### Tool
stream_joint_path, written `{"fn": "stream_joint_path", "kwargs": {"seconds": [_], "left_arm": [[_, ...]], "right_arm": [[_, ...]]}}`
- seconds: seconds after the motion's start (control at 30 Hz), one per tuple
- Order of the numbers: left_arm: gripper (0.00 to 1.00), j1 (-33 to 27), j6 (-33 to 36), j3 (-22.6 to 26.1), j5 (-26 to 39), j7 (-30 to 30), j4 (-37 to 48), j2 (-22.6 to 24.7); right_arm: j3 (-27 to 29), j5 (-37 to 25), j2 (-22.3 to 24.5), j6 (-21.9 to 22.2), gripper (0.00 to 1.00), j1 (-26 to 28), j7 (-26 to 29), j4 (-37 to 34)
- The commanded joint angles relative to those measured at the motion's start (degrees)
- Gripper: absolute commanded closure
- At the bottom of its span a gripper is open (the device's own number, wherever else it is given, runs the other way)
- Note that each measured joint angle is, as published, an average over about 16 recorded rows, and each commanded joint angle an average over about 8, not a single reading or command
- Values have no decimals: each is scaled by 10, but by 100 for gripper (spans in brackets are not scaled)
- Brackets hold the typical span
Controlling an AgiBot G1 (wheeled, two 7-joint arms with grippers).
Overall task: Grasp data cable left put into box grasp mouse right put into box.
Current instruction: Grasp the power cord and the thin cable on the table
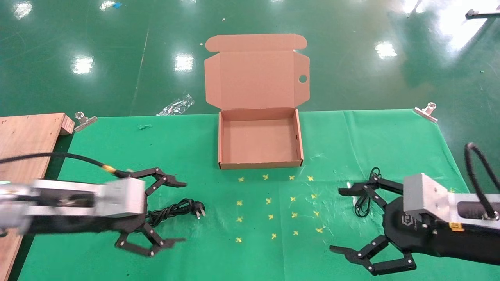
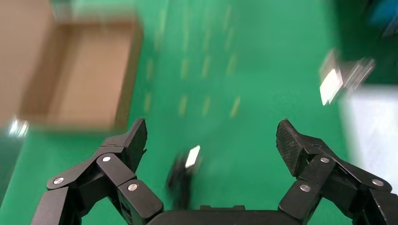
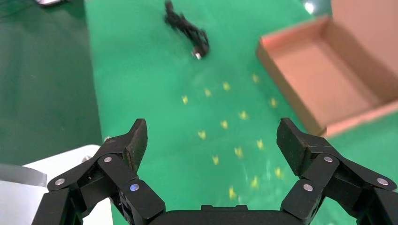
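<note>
Shallow brown corrugated cardboard mailer box (image 1: 260,140) sits open at the far middle of the green cloth-covered table (image 1: 117,148), hinged lid (image 1: 256,74) standing up behind it, side flaps out, small round hole (image 1: 302,79) in the right flap; tray is empty. Left gripper (image 1: 180,212), black linkage fingers on a silver wrist, hovers low over the near-left of the cloth with jaws spread wide; the bundled thick black data cable (image 1: 172,210) lies between and just under the fingers, its chunky plug with silver prongs (image 1: 200,212) poking out toward the centre. No contact visible, cable flat on the cloth. In the left wrist view the cable (image 2: 184,173) is a dark blur between the open fingertips (image 2: 136,138), box (image 2: 80,75) off beyond. Right gripper (image 1: 341,220) is at the near-right, jaws also wide open, gripping nothing; a loop of thin black cord (image 1: 365,203) lies under its far finger, the mouse body itself hidden by the arm, can't tell where it is. Right wrist view looks across the yellow cross marks (image 3: 225,124) to the cable (image 3: 187,30) and box (image 3: 324,84). Yellow crosses (image 1: 269,203) dot the cloth in front of the box. Wooden board (image 1: 23,136) at far left, metal binder clips (image 1: 84,120) pin the cloth's far corners, crumpled clear plastic wrapper (image 1: 176,105) on the green floor beyond.
</note>
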Motion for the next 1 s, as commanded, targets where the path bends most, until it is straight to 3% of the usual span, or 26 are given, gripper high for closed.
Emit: {"fn": "stream_joint_path", "kwargs": {"seconds": [0.03,0.23,0.43,0.8,1.0], "left_arm": [[0,-17,-16,24,74,-7,-1,13],[0,-25,-43,75,216,-73,0,59],[0,-15,-64,104,304,-124,2,95],[0,-7,-81,126,382,-177,7,129],[0,-11,-75,129,392,-188,8,134]], "right_arm": [[-4,-17,5,15,0,-9,5,1],[0,-23,13,28,0,-19,3,3],[2,-27,21,36,0,-22,3,4],[1,-43,29,46,0,-27,4,4],[-19,-108,28,74,0,-31,19,2]]}}
